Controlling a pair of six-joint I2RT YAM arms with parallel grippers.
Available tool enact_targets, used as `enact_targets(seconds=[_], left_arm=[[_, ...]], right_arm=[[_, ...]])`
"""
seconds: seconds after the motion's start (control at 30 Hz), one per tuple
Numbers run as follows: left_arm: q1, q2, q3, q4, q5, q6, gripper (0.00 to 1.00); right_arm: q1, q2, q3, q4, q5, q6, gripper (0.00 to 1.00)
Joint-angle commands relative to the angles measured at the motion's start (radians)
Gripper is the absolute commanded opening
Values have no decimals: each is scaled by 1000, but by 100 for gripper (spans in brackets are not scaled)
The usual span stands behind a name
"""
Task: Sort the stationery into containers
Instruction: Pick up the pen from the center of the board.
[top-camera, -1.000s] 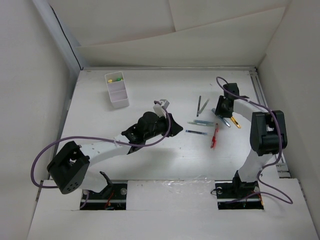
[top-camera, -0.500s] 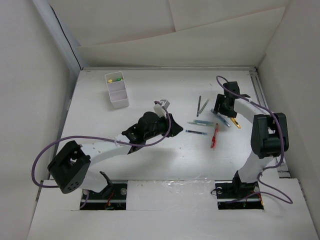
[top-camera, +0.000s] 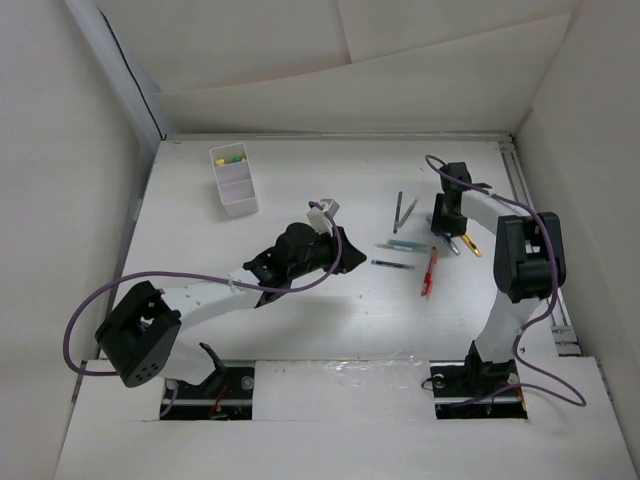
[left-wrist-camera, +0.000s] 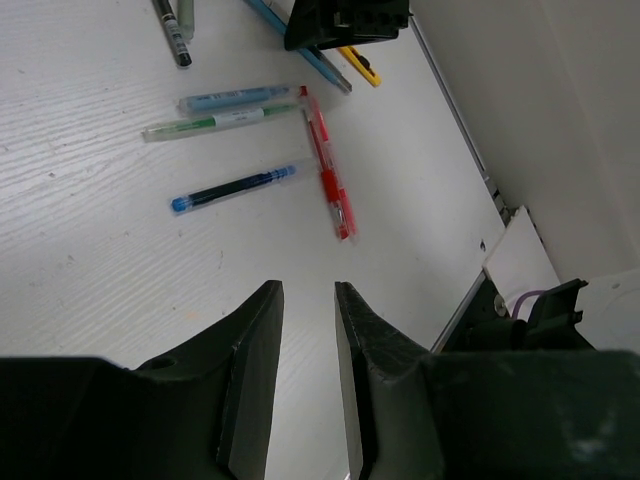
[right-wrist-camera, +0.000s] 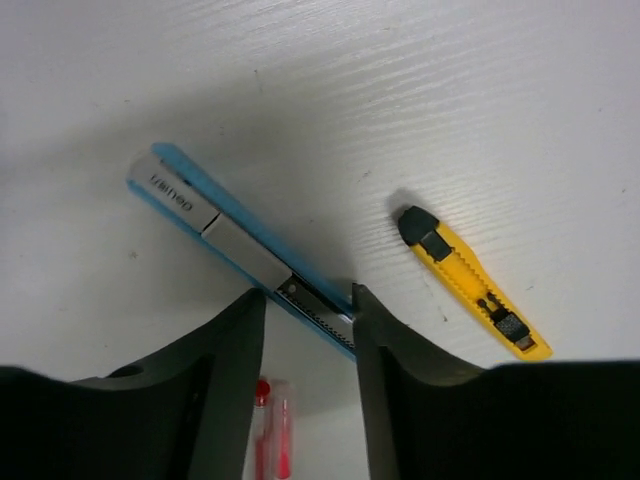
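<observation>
Blue cutter (right-wrist-camera: 240, 250), flat, metal-tipped, between spread right jaws; left jaws narrowly parted.

Right gripper (right-wrist-camera: 305, 300): long cutter (right-wrist-camera: 235, 245) runs from far left into the gap between the jaws, contact unclear. Short cutter (right-wrist-camera: 475, 297) lies right of the jaws, apart. Left gripper (left-wrist-camera: 308, 290): lengthwise pen (left-wrist-camera: 328, 165) straight ahead of the jaws, crosswise pen (left-wrist-camera: 235, 187) ahead-left, paired pens (left-wrist-camera: 235, 98) beyond it.
</observation>
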Motion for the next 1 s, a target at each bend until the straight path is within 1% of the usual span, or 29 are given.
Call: enact_targets(seconds=[0.0,0.13,0.17,0.2,0.27,0.3,0.37,0.43,0.47,0.57,0.6,0.67,0.7,0.77,0.83,0.9,0.97], left_arm=[[5,-3,-3,46,11,7,24],[5,-3,-3,36,2,7,24],[5,-3,-3,36,2,7,24],[5,-3,-3,36,-7,7,24],[5,-3,-3,36,2,7,24],[5,-3,-3,36,2,7,24],[5,-3,-3,36,2,7,24],[5,7,-3,36,2,7,24],[5,7,-3,36,2,7,24],[5,7,-3,46,2,-2,24],[5,18,-3,46,2,-2,24],[5,18,-3,46,11,-2,24],[5,27,-3,56,11,-2,24],[5,27,7,56,0,-2,24],[5,38,16,56,0,-11,24],[5,49,16,68,10,-21,24],[5,61,36,57,10,-30,24]], right_arm=[[15,21,38,-16,-27,-23,43],[15,21,47,-16,-36,-23,30],[15,7,36,-16,-64,-32,30],[15,7,36,-16,-64,-32,32],[15,-2,36,-16,-64,-32,48],[15,-2,36,-16,-64,-32,52],[15,24,46,-16,-53,-32,51],[15,38,56,-28,-30,-32,45],[15,47,56,-37,-18,-32,39],[26,47,56,-37,-9,-32,28],[26,47,56,-37,-9,-32,21],[26,47,56,-28,-9,-32,15],[26,38,56,-28,-9,-32,9],[26,38,56,-28,1,-32,5],[37,0,56,-28,13,-32,0],[37,-33,56,-19,50,-32,0],[37,-77,47,-19,50,-23,0]])
